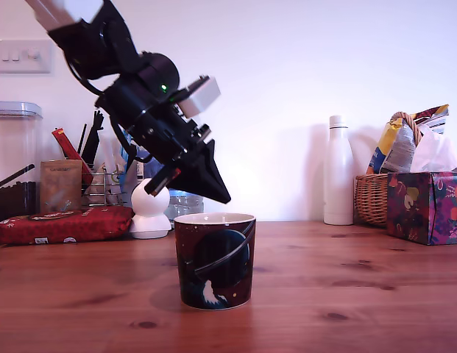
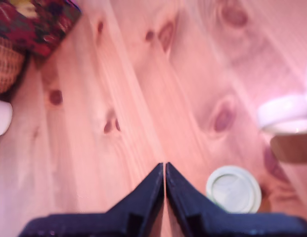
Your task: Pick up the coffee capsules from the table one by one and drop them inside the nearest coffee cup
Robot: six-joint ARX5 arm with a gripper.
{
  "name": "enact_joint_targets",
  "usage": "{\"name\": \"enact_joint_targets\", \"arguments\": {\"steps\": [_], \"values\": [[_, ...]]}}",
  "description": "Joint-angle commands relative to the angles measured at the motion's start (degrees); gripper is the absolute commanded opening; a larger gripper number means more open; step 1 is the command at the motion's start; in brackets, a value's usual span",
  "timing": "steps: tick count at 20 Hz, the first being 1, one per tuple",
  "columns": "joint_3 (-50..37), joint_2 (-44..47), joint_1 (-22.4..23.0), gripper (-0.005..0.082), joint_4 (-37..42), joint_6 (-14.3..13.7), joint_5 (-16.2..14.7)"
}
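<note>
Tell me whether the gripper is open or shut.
Shut. In the wrist view the gripper has its two dark fingers meeting at the tips, with nothing between them.

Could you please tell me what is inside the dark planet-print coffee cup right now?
Only the cream inner rim of the dark maroon-and-navy planet-print coffee cup shows in the exterior view; its wall hides the inside. The wrist view misses the cup, showing one pale sage-green capsule on the reddish wooden table.
</note>
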State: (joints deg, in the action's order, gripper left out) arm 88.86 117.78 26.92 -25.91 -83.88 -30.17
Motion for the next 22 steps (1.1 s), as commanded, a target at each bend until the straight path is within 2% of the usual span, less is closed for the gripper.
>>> {"name": "enact_joint_targets", "arguments": {"steps": [1, 7, 12, 16, 22], "values": [[1.68, 3.37, 0.26, -0.0024, -1.95, -2.14, 0.68], [4.20, 6.14, 0.37, -0.0024, -5.27, -6.60, 3.56], [4.20, 6.40, 0.63, -0.0024, -5.42, -7.06, 3.37], [4.20, 6.62, 1.22, -0.0024, -5.62, -7.04, 2.08], [4.20, 9.05, 1.60, -0.0024, -7.10, -7.06, 2.56]]}}
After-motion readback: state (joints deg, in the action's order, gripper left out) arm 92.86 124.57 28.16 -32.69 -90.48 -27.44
